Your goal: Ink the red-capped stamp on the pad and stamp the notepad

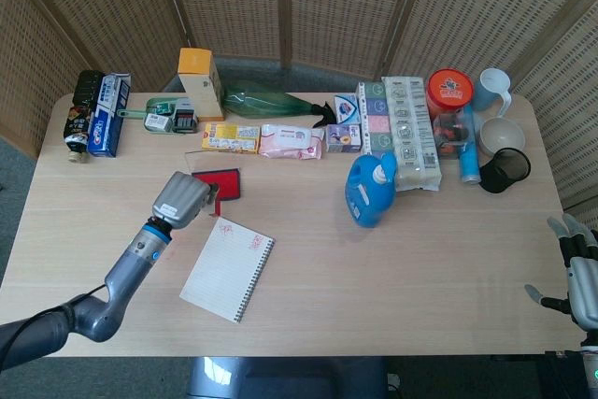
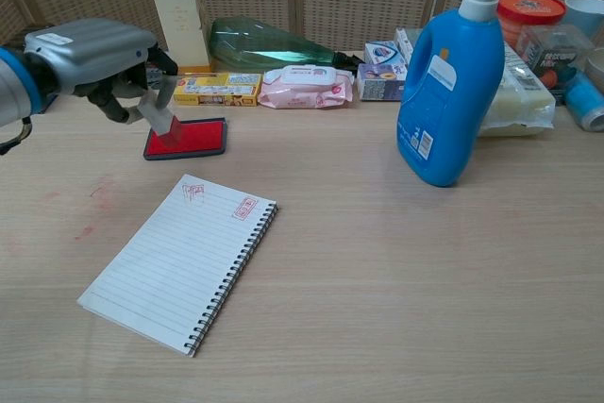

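The stamp [image 2: 162, 120] is pinched in my left hand [image 2: 94, 54], tilted, with its lower end above the near-left part of the ink pad [image 2: 193, 138]; I cannot tell whether it touches the red surface. In the head view the stamp shows only as a small red tip [image 1: 216, 209] at the hand's [image 1: 183, 200] fingers, between the pad [image 1: 225, 183] and the notepad [image 1: 227, 269]. The pad lies open on the bench [image 2: 396, 271], its red face up. The notepad [image 2: 179, 260] lies just in front of it, spiral edge to the right, with two red stamp marks near its top edge.

Behind the pad stand a yellow-topped carton [image 1: 200, 82], a green bottle [image 2: 269, 46] lying on its side, a yellow flat box [image 2: 218, 89] and a pink wipes pack [image 2: 305, 87]. A blue pump bottle [image 2: 448, 92] stands upright to the right. Farther right are a red-lidded jar [image 1: 449, 91], a pale blue mug [image 1: 493, 89], a white bowl [image 1: 502, 135] and a dark cup [image 1: 505, 170]; what they hold I cannot tell.

My left hand's fingers are curled around the stamp, the back of the hand uppermost. My right hand [image 1: 579, 268] sits at the bench's far right edge, fingers spread apart, holding nothing and touching none of the objects.
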`<state>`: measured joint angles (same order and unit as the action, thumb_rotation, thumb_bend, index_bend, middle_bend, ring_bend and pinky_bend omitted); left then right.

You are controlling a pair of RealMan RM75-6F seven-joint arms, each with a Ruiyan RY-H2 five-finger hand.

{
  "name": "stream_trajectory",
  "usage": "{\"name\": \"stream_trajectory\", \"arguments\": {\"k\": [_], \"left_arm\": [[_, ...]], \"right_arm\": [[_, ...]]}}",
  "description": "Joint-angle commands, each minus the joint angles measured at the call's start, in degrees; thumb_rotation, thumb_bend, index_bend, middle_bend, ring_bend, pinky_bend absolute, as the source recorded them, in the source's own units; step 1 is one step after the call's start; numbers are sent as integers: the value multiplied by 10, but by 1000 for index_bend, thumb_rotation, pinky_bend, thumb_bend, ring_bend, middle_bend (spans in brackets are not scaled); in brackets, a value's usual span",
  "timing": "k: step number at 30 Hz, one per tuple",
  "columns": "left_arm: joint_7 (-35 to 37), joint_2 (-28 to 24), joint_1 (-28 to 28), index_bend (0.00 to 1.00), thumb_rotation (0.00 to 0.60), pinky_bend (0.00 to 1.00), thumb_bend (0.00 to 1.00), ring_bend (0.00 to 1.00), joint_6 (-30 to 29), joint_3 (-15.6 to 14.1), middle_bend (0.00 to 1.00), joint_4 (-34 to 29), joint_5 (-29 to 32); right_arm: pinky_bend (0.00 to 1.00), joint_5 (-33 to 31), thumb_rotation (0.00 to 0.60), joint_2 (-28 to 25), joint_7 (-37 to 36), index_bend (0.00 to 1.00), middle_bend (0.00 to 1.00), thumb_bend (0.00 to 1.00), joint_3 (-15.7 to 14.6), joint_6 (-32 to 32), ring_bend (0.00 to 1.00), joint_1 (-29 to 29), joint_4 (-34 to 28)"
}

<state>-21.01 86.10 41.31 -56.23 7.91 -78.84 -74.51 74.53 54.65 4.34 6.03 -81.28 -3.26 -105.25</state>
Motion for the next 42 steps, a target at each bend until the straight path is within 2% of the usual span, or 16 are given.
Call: {"name": "stream_trajectory", "arguments": {"k": [1,10,20,31,42], "left_arm": [[23,-26,-24,660,600,1000,383,1000,-24,-48,1000,-41,-62],[83,-23,-56,660,600,1000,384,1000,-89,-129,1000,-41,-197],[63,-31,-72,660,600,1000,384,1000,-94,-178,1000,-61,-258],[-3,-28,-70,660,600,1000,383,1000,-62,-186,1000,-77,-280],[-84,-13,-61,660,600,1000,383,1000,-15,-178,1000,-101,-280]], "right_arm": [[0,2,600,0,0,70,13,67,-1,-1,0,1,0],[0,-1,600,1,1,64,13,67,-1,2,0,-1,0],[0,-3,600,0,1,61,13,67,1,-2,0,0,-2],[0,4,600,-3,-4,61,13,68,-1,-6,0,3,-4],[0,5,600,-6,-9,61,13,68,-1,-7,0,3,-4]]}}
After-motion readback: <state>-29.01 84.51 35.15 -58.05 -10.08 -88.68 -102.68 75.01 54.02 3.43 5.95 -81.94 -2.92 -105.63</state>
